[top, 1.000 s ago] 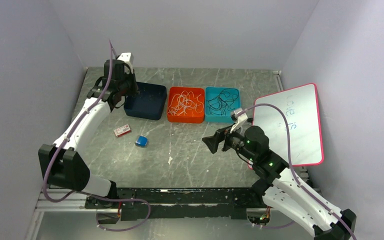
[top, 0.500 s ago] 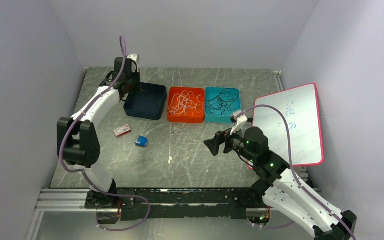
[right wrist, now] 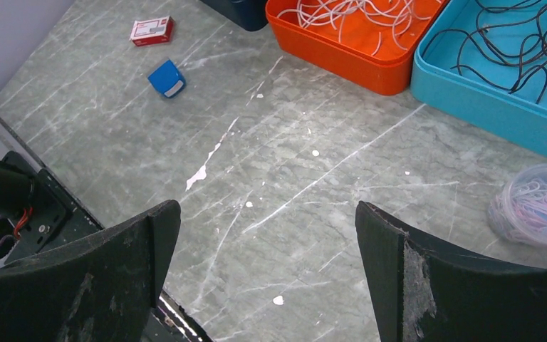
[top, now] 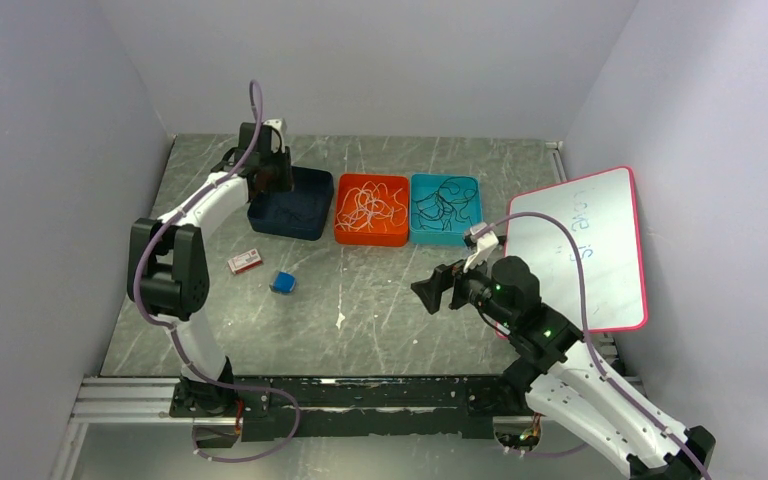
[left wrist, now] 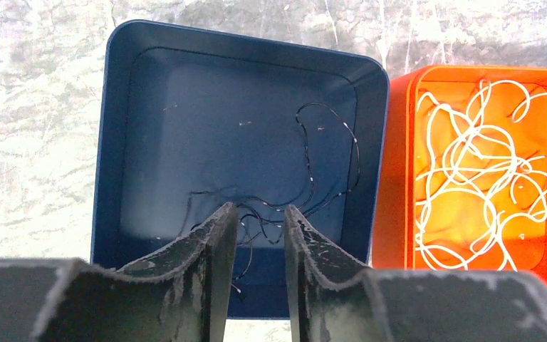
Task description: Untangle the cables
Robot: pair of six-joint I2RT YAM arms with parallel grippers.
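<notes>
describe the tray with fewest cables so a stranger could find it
On the far half of the table, three trays sit in a row. Take the leftmost, the navy tray beside the orange tray. Its neighbours are full of loops; it holds only a wisp of black cable.

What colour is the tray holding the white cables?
Orange. The tray with the white cables shows best in the left wrist view.

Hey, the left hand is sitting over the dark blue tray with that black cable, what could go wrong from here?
The black cable loops right beneath the slightly parted fingers of the left hand; lifting away might snag a loop and drag it out of the navy tray. The orange tray sits right beside it, so a dragged strand could land among the white cables and tangle there.
</notes>
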